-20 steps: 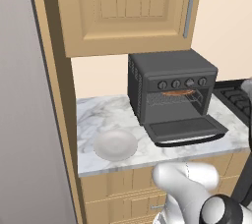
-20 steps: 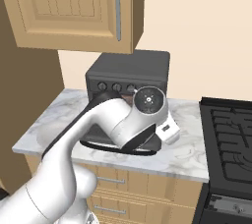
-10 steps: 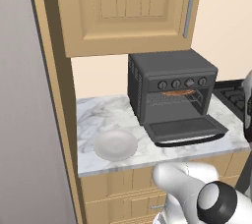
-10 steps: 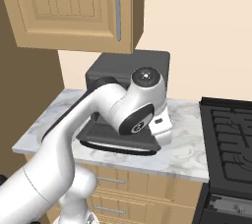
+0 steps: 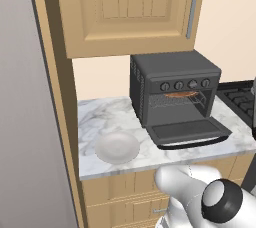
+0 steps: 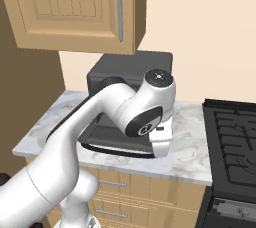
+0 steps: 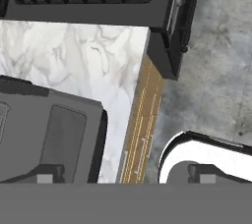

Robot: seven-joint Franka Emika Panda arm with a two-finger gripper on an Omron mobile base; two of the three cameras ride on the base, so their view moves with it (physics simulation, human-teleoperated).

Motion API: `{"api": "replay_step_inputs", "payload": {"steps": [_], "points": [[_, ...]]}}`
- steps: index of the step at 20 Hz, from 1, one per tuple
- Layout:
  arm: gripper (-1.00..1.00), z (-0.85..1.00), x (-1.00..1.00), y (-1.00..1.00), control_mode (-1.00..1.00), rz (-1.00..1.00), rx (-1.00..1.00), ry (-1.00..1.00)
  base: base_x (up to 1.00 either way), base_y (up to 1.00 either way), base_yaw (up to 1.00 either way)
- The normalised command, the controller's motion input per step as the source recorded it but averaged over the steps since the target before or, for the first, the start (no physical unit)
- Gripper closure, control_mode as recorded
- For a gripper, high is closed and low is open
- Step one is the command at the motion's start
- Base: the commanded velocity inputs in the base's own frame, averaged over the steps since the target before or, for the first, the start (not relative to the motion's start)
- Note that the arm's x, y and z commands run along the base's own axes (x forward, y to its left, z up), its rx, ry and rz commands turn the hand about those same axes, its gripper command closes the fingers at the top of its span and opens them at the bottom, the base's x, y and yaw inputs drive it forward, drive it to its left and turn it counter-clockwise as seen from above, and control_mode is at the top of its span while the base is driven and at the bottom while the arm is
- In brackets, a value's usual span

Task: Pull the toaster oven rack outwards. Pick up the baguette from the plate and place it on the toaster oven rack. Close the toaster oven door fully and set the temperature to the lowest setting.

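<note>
The baguette [image 5: 181,94] is sitting on the toaster oven rack [image 5: 176,101] inside the toaster oven [image 5: 172,89], right of centre in the left base view. Its long axis runs side to side across the oven mouth, parallel to the row of knobs just above it.

The toaster oven door [image 5: 187,131] is dropped flat open, sticking out toward the front edge of the counter [image 5: 100,117]. The plate [image 5: 117,147] is on the marble at lower centre-left, well apart from the oven and near the counter's front edge.

The counter is white-grey marble over light wood drawers, with a wood cabinet [image 5: 125,9] filling the top of the frame. A black stovetop [image 6: 232,137] takes up the right edge of the right base view.

The gripper [image 7: 123,179] is at the bottom of the hand view with its fingers spread wide apart and nothing between them, over the open door and the counter edge.
</note>
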Motion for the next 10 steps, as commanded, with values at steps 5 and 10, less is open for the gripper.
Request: {"api": "replay_step_inputs", "payload": {"steps": [5,10], "points": [[-1.00,-0.14,-0.14,0.00,-1.00,-0.16,0.13,0.04,0.00,0.00,0.00],[-1.00,-0.18,-0.15,0.00,-1.00,-0.14,0.13,0.00,0.00,0.00,0.00]]}}
